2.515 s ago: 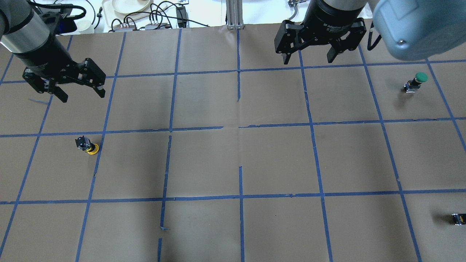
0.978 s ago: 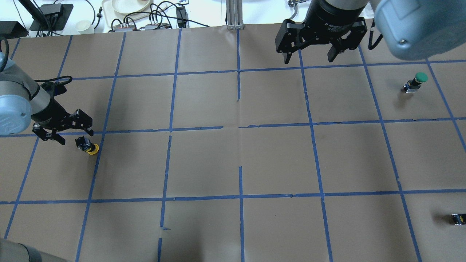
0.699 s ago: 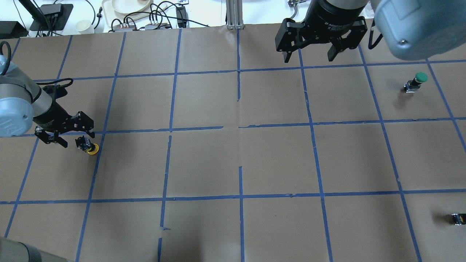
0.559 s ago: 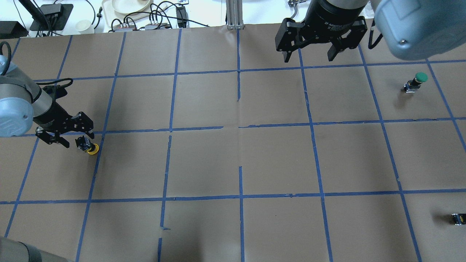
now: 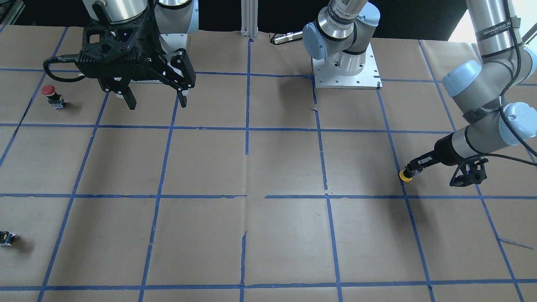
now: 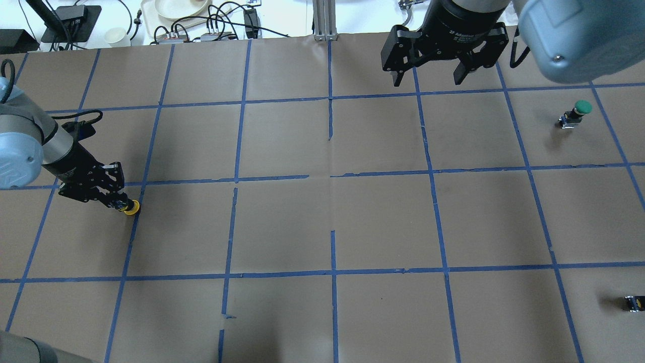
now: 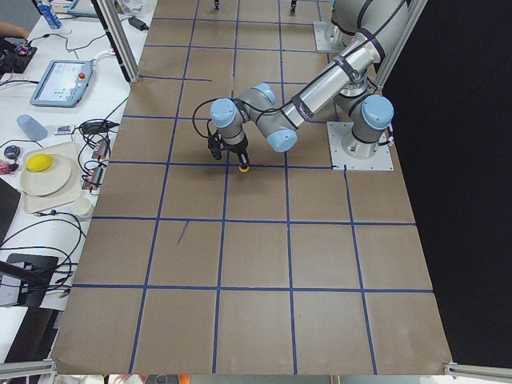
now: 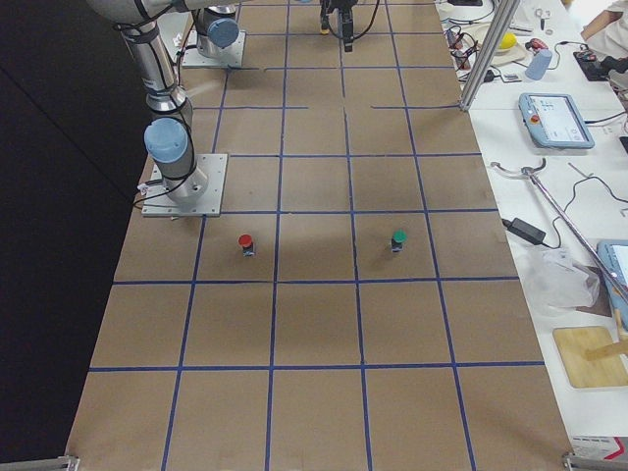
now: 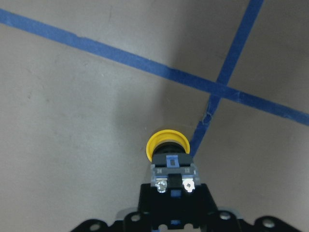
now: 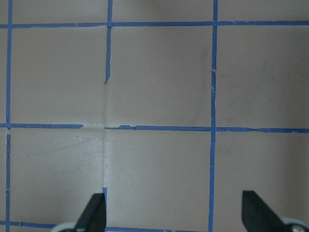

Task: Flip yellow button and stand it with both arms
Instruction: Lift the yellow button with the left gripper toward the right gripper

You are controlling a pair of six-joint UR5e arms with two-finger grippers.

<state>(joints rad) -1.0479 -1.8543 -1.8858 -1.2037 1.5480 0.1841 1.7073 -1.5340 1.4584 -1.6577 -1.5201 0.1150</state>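
Observation:
The yellow button (image 6: 131, 207) lies on its side on the brown paper at the table's left, with its yellow cap (image 9: 167, 143) pointing away from my left gripper beside a blue tape crossing. My left gripper (image 6: 115, 200) is low over the table and shut on the button's black and grey body (image 9: 173, 170). They also show in the front view, the button (image 5: 405, 176) and the left gripper (image 5: 416, 169). My right gripper (image 6: 432, 75) hangs open and empty high over the far right of the table, with its fingers (image 10: 94, 212) wide apart.
A green-capped button (image 6: 579, 112) stands at the far right. A red-capped button (image 5: 51, 93) stands near the right arm's base. Cables and a plate lie beyond the table's far edge.
My left gripper came down from the far left to the yellow button and closed on its body. The button has hardly shifted. The right arm has not moved.

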